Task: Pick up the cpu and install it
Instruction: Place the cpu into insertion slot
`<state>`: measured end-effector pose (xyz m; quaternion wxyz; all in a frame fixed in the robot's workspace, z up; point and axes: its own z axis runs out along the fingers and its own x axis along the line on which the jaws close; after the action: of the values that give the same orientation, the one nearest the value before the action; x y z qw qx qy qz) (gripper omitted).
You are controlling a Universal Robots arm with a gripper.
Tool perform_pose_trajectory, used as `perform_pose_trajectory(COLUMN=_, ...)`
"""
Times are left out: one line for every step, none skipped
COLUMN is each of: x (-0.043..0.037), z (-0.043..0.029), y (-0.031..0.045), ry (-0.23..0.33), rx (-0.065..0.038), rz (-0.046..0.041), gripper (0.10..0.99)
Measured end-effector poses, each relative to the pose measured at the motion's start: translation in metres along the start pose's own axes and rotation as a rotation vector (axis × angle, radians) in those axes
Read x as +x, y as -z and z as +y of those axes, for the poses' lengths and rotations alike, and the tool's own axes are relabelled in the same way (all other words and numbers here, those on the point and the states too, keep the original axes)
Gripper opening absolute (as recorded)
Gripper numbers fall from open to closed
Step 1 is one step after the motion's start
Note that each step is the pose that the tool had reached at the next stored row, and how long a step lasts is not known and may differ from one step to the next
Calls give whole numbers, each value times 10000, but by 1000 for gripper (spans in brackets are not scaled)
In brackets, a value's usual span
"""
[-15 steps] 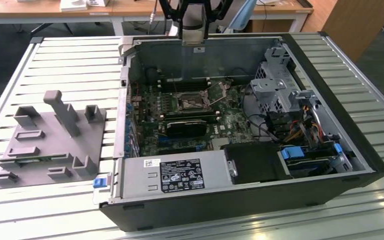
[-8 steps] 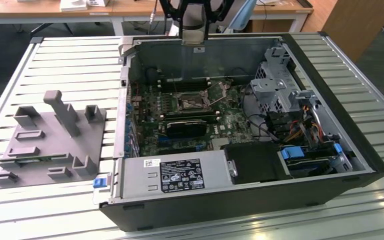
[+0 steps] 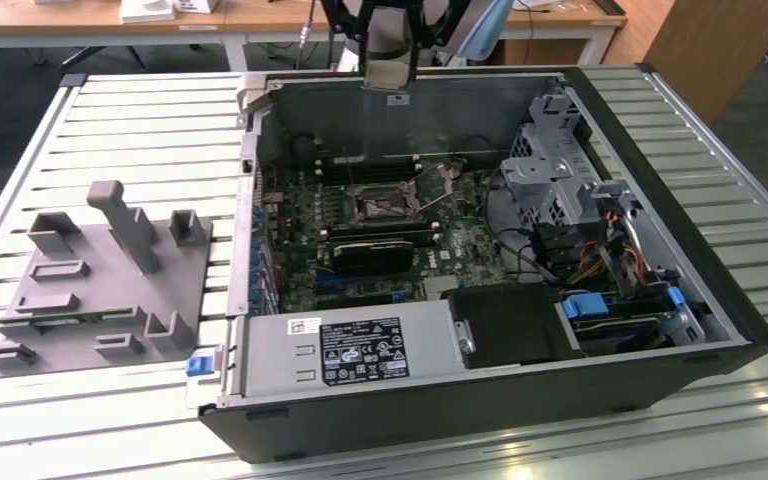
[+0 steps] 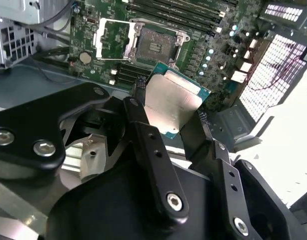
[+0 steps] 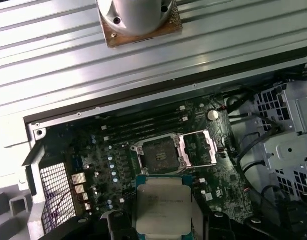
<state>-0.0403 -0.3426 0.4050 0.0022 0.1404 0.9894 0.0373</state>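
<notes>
Over the open case (image 3: 491, 405) | arm (image 3: 391, 55) high | claw (image 4: 168, 111) clenched on cpu (image 4: 174, 97) | socket (image 4: 156, 44) uncovered beneath

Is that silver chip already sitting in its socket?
No, the hand grips the cpu above the board, and the socket lies empty.

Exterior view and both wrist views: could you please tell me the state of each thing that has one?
cpu, gripped above the motherboard, not yet in the socket.
gripper, shut on the cpu.
socket, empty, its metal frame swung open.
computer case, on its side, side panel off.
</notes>
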Motion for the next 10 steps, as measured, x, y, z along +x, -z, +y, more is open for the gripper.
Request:
perform_pose_trajectory(x=0, z=0, y=-1, ry=-153, rx=-1, rz=-11, gripper=529)
perform_pose_trajectory(x=0, z=0, y=-2, ry=-296, rx=-2, rz=-23, gripper=529)
perform_pose_trajectory(x=0, z=0, y=-2, ry=-442, rx=-2, rz=-33, gripper=529)
perform_pose_trajectory(x=0, z=0, y=-3, ry=-587, rx=-2, rz=-44, gripper=529)
perform_pose_trajectory(x=0, z=0, y=-4, ry=-747, rx=-2, rz=-57, gripper=529)
perform_pose_trajectory(x=0, z=0, y=-4, ry=-900, rx=-3, rz=-69, gripper=529)
perform_pose_trajectory(x=0, z=0, y=-5, ry=-1049, rx=-2, rz=-79, gripper=529)
perform_pose_trajectory(x=0, z=0, y=-6, ry=-1197, rx=-3, rz=-91, gripper=529)
perform_pose_trajectory(x=0, z=0, y=-6, ry=-1342, rx=-2, rz=-102, gripper=529)
perform_pose_trajectory(x=0, z=0, y=-7, ry=-1488, rx=-3, rz=-113, gripper=529)
